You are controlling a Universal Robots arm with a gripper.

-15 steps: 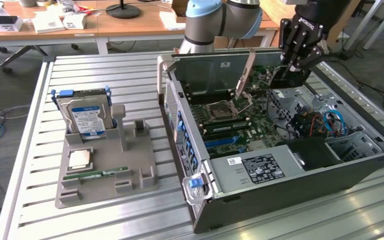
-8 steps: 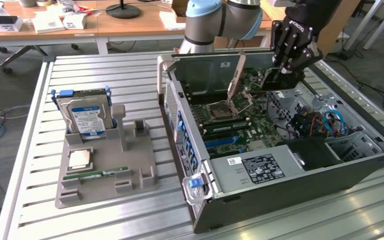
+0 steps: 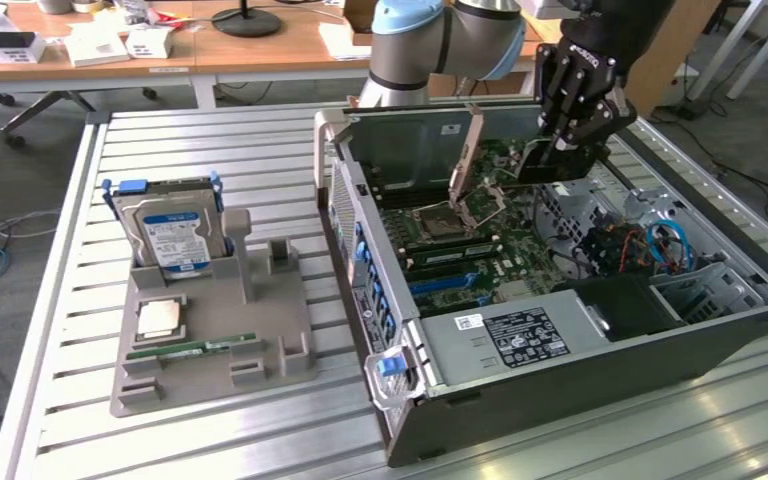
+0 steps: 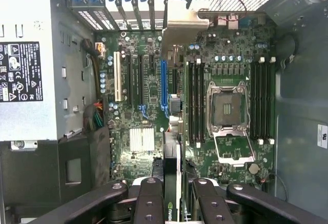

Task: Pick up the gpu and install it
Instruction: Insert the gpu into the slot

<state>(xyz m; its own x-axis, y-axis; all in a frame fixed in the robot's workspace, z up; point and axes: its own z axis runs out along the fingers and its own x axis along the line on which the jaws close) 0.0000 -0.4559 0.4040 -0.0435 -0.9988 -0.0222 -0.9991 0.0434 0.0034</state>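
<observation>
1. The gripper (image 4: 175, 190) is clamped on the gpu (image 4: 172, 214), its black fingers (image 4: 148, 198) pinching the thin flat card edge-on, presumably so it meets a slot squarely.
2. Beyond lies the green motherboard (image 4: 148, 85) (its long blue slot (image 4: 164, 85) runs nearly in line with the card), which the card seemingly does not yet touch.
3. Farthest back is the grey sheet-metal case (image 4: 302, 80), lying open

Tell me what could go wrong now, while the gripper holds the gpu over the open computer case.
1. The gpu, in the gripper, hangs over the motherboard; if it descends off the blue slot, its edge may strike neighbouring slots.
2. Its silver bracket sits close to the rear slot covers and may catch there.
3. The open CPU socket lies nearby; a slip might damage it.
</observation>
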